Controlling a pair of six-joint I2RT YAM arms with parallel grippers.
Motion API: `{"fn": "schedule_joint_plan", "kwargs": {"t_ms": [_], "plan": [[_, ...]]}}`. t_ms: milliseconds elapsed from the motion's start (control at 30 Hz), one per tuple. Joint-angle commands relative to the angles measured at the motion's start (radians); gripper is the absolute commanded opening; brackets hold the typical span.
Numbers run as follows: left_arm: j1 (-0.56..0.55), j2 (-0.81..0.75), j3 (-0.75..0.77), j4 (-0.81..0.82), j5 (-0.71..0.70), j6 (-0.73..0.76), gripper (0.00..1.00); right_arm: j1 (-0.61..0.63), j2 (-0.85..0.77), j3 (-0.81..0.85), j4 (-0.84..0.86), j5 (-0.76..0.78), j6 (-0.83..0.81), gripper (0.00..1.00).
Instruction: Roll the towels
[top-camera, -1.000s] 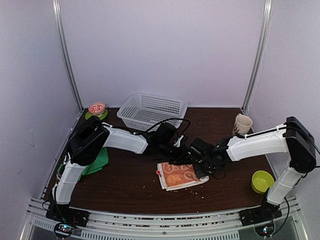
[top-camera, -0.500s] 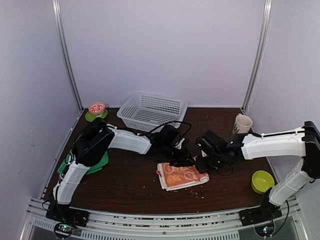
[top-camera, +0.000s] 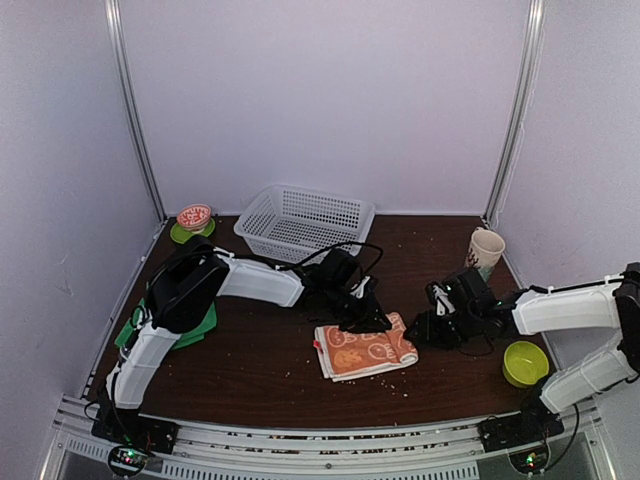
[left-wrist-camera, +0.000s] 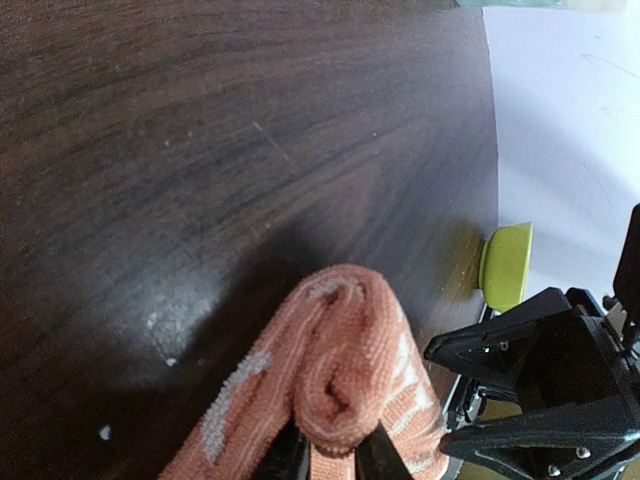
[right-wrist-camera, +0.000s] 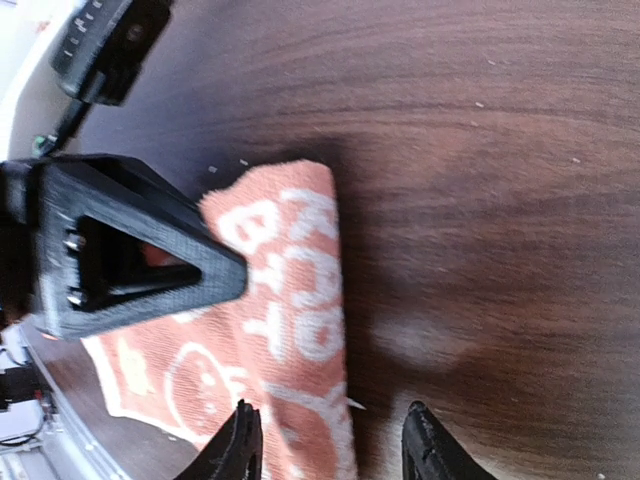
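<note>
The left end effector (left-wrist-camera: 325, 455) sat clamped on the orange towel (left-wrist-camera: 345, 340)'s rolled edge. The right end effector (right-wrist-camera: 335, 450), just beside it, gaped empty. I reckoned that roll wanted tight, steady turning.

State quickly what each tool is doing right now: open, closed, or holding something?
Left tool: closed on the orange towel, at its rolled end.
Right tool: open, holding nothing.

Looks onto dark wooden surface (right-wrist-camera: 480, 150). Catches orange towel (right-wrist-camera: 290, 290), white prints up, folded edge beside bare wood. Frames that edge between parted right jaws. Shows left jaws' black triangular finger (right-wrist-camera: 120, 195) over cloth.
</note>
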Motion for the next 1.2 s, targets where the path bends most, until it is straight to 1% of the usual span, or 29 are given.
{"fn": "schedule_joint_plan", "kwargs": {"t_ms": [0,267,433,500,633,700,767,867,1000,1067,1167], "plan": [[0.001,0.036,0.030,-0.019,-0.020,0.017,0.17,-0.034,0.027,-0.034,0.177,-0.132,0.049,0.49],[0.001,0.034,0.024,-0.024,-0.019,0.018,0.17,-0.049,0.112,-0.064,0.268,-0.189,0.070,0.46],[0.001,0.028,0.013,-0.022,-0.018,0.021,0.17,-0.054,0.138,-0.077,0.319,-0.215,0.077,0.39],[0.000,0.023,0.006,-0.021,-0.018,0.021,0.17,-0.055,0.146,-0.082,0.344,-0.229,0.080,0.34],[-0.001,0.012,-0.003,-0.021,-0.020,0.022,0.17,-0.055,0.153,-0.073,0.335,-0.238,0.062,0.17],[0.000,0.003,-0.008,-0.021,-0.017,0.022,0.17,-0.056,0.140,-0.059,0.289,-0.217,0.031,0.07],[0.000,-0.017,-0.017,-0.020,-0.016,0.026,0.17,-0.055,0.119,-0.040,0.217,-0.186,0.004,0.00],[0.000,-0.066,-0.041,-0.024,-0.016,0.036,0.19,-0.051,0.086,0.016,0.047,-0.090,-0.077,0.00],[0.000,-0.156,-0.105,-0.040,-0.029,0.059,0.26,-0.024,0.055,0.116,-0.200,0.097,-0.162,0.00],[0.000,-0.200,-0.148,-0.042,-0.037,0.066,0.27,0.006,0.066,0.169,-0.300,0.204,-0.188,0.00],[0.000,-0.267,-0.238,-0.010,-0.053,0.060,0.28,0.079,0.097,0.239,-0.404,0.351,-0.195,0.00]]}}
